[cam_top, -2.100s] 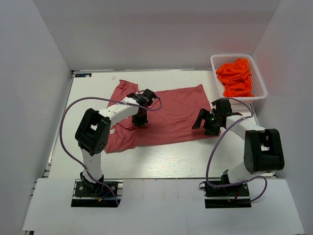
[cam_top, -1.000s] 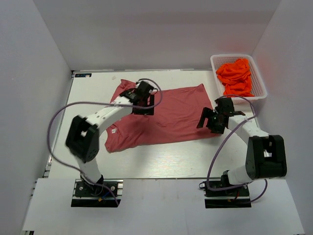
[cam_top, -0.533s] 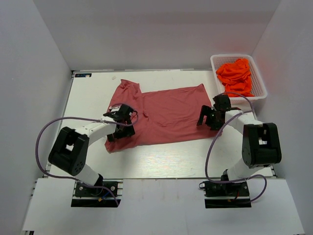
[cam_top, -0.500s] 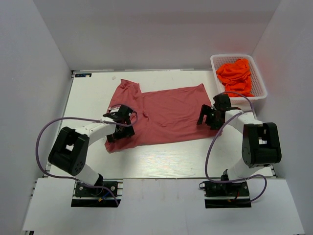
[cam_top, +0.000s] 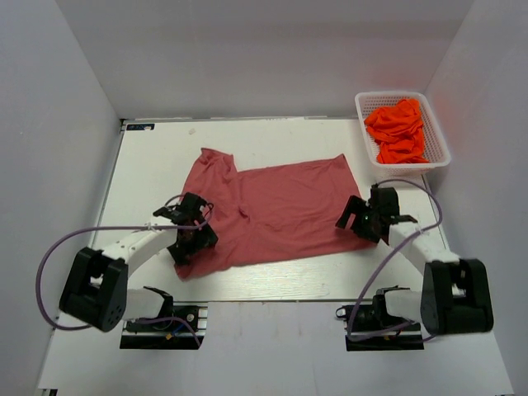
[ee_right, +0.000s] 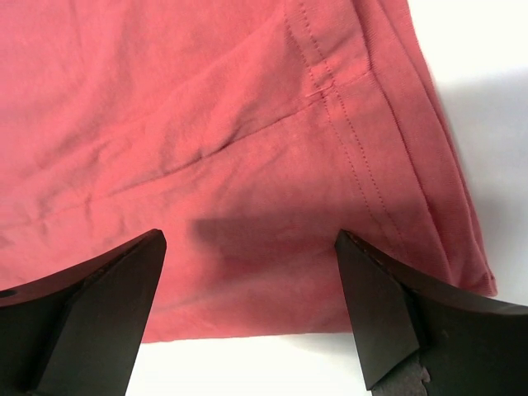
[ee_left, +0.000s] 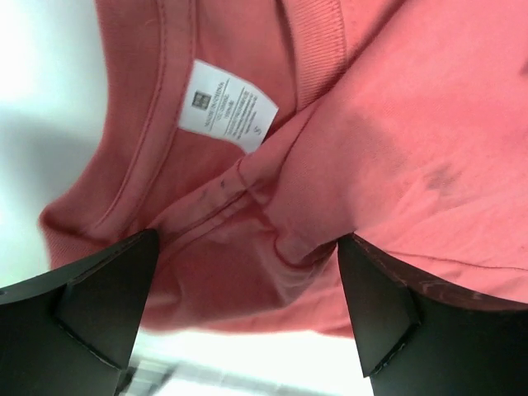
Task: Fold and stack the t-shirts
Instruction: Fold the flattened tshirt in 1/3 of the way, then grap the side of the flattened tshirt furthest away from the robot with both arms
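On the white bench [cam_top: 165,157], the red tee [cam_top: 280,202] was spread nearly flat, collar end to the left and hem to the right. The left hand [ee_left: 247,238] was held wide over the collar, close by the label [ee_left: 227,106]. The right hand [ee_right: 249,235] was held equally wide over the near hem corner. Nothing was gripped by either.

Trouble was judged most likely at the pinch. The collar cloth was rumpled and doubled, so only one layer might be caught, and the tee would then be dragged askew. Its near edge lay close to the bench edge, and could be slid over it by a pull toward the arms.

The bench looked smooth and pale, so little hold would be offered to sliding cloth. Plain white walls enclosed it on three sides. Orange tees [cam_top: 400,128] were heaped in a basket [cam_top: 404,164] at the far right corner.
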Available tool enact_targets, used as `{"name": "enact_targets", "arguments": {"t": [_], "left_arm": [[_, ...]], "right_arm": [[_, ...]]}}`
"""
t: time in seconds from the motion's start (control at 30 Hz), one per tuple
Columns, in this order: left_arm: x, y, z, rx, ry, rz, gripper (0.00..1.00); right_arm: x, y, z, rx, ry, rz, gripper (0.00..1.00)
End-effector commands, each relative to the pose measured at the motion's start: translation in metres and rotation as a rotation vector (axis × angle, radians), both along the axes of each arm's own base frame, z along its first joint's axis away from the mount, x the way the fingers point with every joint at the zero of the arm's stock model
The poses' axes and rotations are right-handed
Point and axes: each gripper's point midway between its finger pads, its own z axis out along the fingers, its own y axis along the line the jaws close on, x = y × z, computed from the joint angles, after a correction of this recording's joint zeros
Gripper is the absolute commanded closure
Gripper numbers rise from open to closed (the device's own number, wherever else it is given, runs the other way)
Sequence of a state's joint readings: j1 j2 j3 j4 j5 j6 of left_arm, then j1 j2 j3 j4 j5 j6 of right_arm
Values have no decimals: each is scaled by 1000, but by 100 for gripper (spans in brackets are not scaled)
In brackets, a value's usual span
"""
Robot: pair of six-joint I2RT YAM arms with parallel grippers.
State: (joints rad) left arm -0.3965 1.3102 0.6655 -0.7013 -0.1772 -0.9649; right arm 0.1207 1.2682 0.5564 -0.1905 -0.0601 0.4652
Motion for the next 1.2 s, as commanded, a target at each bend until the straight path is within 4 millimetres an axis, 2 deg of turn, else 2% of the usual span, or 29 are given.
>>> {"name": "enact_targets", "arguments": {"t": [0.0, 0.03, 0.1, 0.17, 0.23, 0.27, 0.33, 0.37, 0.4, 0.43, 0.47, 0.5, 0.53, 0.57, 0.6, 0.63, 0.67, 0.7, 0.73, 0.77, 0.8, 0.83, 0.87, 0.9, 0.93, 1.03, 1.1, 1.13, 1.17], "left_arm": [[-65, 4, 15, -38, 209, 61, 0], [-66, 7, 21, -21, 201, 75, 0], [-67, 16, 40, 22, 194, 91, 0], [-59, 19, 53, 45, 166, 97, 0], [-30, 14, 79, 38, 67, 92, 0], [-7, 14, 97, 62, 3, 77, 0], [26, 9, 116, 82, -83, 55, 0], [55, 10, 143, 110, -179, 58, 0], [73, 9, 141, 162, -169, 22, 0], [93, 16, 148, 221, -204, 32, 0], [117, 10, 173, 225, -266, 23, 0], [138, 9, 159, 272, -226, -12, 0], [151, 10, 161, 308, -228, -13, 0], [175, 5, 182, 293, -281, -3, 0], [188, 6, 182, 293, -271, 2, 0], [199, 4, 179, 286, -259, -8, 0], [222, -6, 172, 277, -269, -30, 0], [236, 3, 168, 286, -272, -17, 0], [246, 3, 161, 275, -268, -35, 0], [263, 3, 168, 248, -301, -20, 0], [276, 5, 147, 247, -268, -24, 0], [293, 10, 152, 223, -295, -23, 0], [306, 10, 148, 216, -317, -27, 0], [315, 12, 143, 212, -325, -33, 0], [326, 10, 129, 197, -318, -42, 0], [348, 0, 113, 172, -357, -93, 0], [358, -2, 97, 177, -354, -101, 0], [365, -3, 98, 178, -372, -107, 0], [366, -4, 81, 181, -350, -110, 0]], "right_arm": [[-73, 3, -24, 27, 222, 1, 10], [-74, 2, -20, 21, 214, -1, 10], [-69, -1, 0, -1, 152, 13, 10], [-55, 0, 28, -11, 66, 40, 10], [-45, -4, 43, -52, 15, 78, 10], [-28, -6, 69, -70, -37, 75, 10], [-14, -9, 85, -113, -81, 101, 10], [8, -7, 112, -111, -150, 100, 10], [20, -11, 116, -150, -172, 105, 10], [37, -10, 133, -149, -231, 94, 10], [49, -7, 146, -145, -266, 95, 10], [69, -3, 150, -139, -280, 106, 10], [77, -2, 153, -142, -286, 104, 10], [85, -2, 157, -140, -291, 96, 10], [104, 4, 166, -142, -305, 105, 10], [110, 4, 167, -146, -308, 102, 10], [118, 6, 167, -159, -311, 117, 10], [131, 11, 178, -158, -344, 126, 10], [137, 12, 181, -161, -362, 124, 10], [145, 15, 181, -173, -365, 142, 10], [153, 18, 187, -180, -384, 149, 10], [159, 16, 171, -206, -345, 146, 10], [165, 19, 174, -222, -351, 162, 10], [169, 19, 172, -227, -347, 163, 10], [178, 21, 162, -246, -325, 169, 10], [196, 21, 158, -284, -332, 154, 10], [207, 22, 137, -299, -292, 163, 10], [217, 23, 151, -304, -321, 156, 10], [222, 24, 126, -312, -265, 167, 10]]}}
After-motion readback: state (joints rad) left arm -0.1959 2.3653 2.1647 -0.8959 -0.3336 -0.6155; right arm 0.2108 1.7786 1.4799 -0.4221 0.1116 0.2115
